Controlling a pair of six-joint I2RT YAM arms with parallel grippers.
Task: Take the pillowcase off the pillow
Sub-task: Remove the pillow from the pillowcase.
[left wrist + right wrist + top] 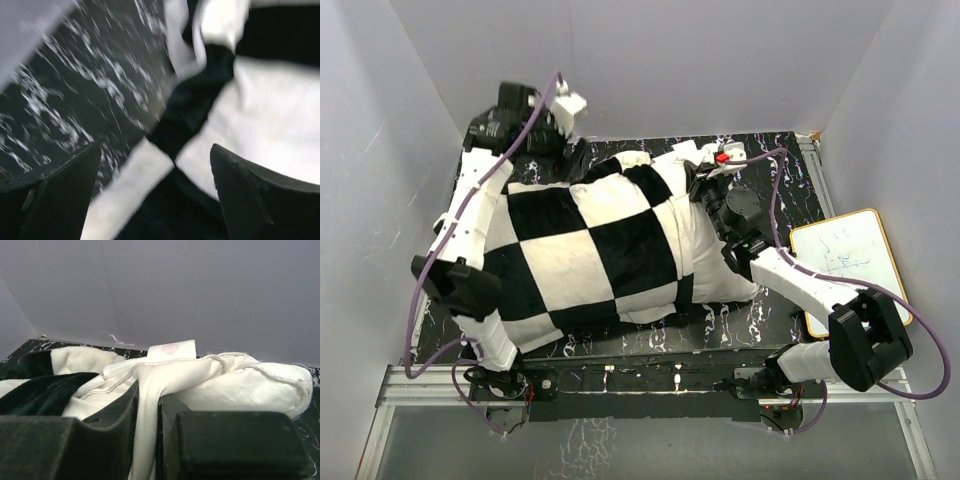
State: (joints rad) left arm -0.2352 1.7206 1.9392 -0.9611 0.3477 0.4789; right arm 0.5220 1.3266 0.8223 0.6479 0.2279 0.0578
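Checkered pillowcase lies across the black marbled table in the top view, with the off-white pillow poking out at its right end. The left wrist view is blurred: the left gripper gapes wide and empty over the pillowcase's edge. In the right wrist view, the right gripper pinches a fold of the pillow's fabric.

pillow: mostly hidden inside pillowcase
left wrist view: motion-blurred
left gripper: blurred from above
whiteboard writing: too small to read
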